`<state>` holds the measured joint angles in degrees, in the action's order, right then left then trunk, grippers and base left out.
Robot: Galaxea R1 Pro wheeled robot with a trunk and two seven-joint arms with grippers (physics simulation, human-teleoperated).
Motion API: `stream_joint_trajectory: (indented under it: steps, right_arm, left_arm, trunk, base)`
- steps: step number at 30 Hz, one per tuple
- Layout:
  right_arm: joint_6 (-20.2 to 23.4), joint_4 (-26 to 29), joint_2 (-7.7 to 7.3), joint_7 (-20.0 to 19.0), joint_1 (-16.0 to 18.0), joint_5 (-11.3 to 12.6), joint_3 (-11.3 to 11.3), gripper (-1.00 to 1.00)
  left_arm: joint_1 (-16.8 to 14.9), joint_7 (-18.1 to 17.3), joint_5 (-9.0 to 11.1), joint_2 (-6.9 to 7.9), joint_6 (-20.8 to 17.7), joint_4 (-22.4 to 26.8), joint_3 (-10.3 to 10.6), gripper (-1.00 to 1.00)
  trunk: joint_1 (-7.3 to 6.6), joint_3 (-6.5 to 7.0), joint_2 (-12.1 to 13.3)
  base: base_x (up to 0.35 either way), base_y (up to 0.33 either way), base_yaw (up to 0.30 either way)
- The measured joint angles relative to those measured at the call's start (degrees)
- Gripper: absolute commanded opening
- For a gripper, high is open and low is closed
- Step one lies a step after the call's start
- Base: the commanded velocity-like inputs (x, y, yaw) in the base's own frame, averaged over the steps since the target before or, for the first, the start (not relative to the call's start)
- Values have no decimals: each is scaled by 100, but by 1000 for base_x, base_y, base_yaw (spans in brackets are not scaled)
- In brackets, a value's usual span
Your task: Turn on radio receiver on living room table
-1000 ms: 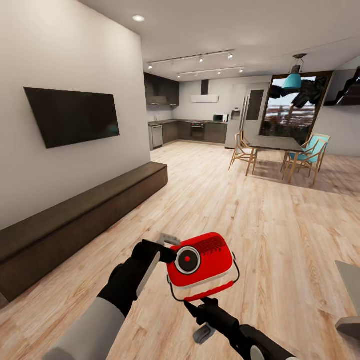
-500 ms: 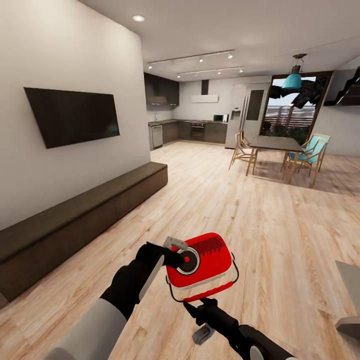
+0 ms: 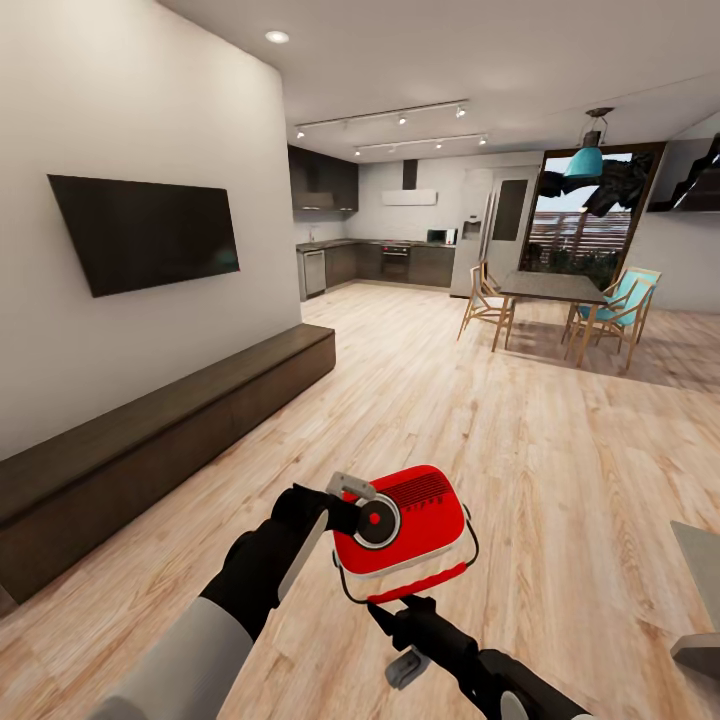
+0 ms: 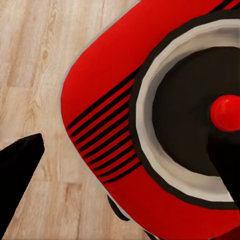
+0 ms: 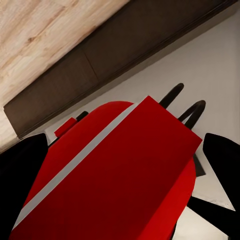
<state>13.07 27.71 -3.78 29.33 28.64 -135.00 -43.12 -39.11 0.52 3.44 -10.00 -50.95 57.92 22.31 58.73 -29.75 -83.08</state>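
The radio (image 3: 402, 533) hangs in the air in front of me, well above the wooden floor (image 3: 520, 440), with its round black dial and red knob facing up toward my head. My right gripper (image 3: 405, 607) holds it from below at the near edge: in the right wrist view my two dark fingers (image 5: 20, 175) sit on either side of the red body (image 5: 115, 185), jaws clamped on it, and the white band runs along the case between them. My left gripper (image 3: 345, 500) is at the radio's far left side, right at the dial. In the left wrist view the dial (image 4: 192, 125) and its red knob (image 4: 226, 113) are very close, one dark finger (image 4: 17, 172) is off the case over the floor, and the other lies across the dial's edge, so these jaws stand apart and grip nothing.

A grey corner of the table (image 3: 700, 590) shows at the right edge of the head view, apart from the radio. To my left a long dark bench (image 3: 150, 440) runs along the white wall under a black television (image 3: 145, 232). Farther off are a dining table (image 3: 553, 288) with chairs and a dark kitchen (image 3: 370, 250).
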Motion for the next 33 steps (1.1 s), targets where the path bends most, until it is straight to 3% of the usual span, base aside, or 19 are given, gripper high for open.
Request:
stream_joint_trajectory:
  steps: [19, 21, 24, 25, 27, 33]
  right_arm:
    - [0, 0, 0, 0, 0, 0, -9, -100]
    - [0, 0, 0, 0, 0, 0, -9, -100]
    - [0, 0, 0, -4, 0, 0, -17, -100]
    - [0, 0, 0, -6, 0, 0, -17, -100]
    - [-5, 0, 3, -2, 0, 0, -25, -100]
    - [-15, 0, 17, 0, 0, 0, -29, -100]
  left_arm:
    - [0, 6, 15, 0, -3, -11, 54, -100]
    - [0, -12, 12, 0, -3, -19, 156, -100]
    - [-1, -35, 31, 0, -3, -25, 965, -100]
    - [-4, -38, 22, 0, -3, -25, 1099, -100]
    - [-6, -41, 19, 0, 1, -36, 1252, -100]
    - [-8, -43, 16, 0, 31, -60, 1324, -100]
  trunk:
    - [0, 0, 0]
    - [0, 0, 0]
    - [0, 0, 0]
    - [0, 0, 0]
    - [0, 0, 0]
    - [0, 0, 0]
  base:
    - [0, 0, 0]
    - [0, 0, 0]
    - [0, 0, 0]
    - [0, 0, 0]
    - [0, 0, 0]
    - [0, 0, 0]
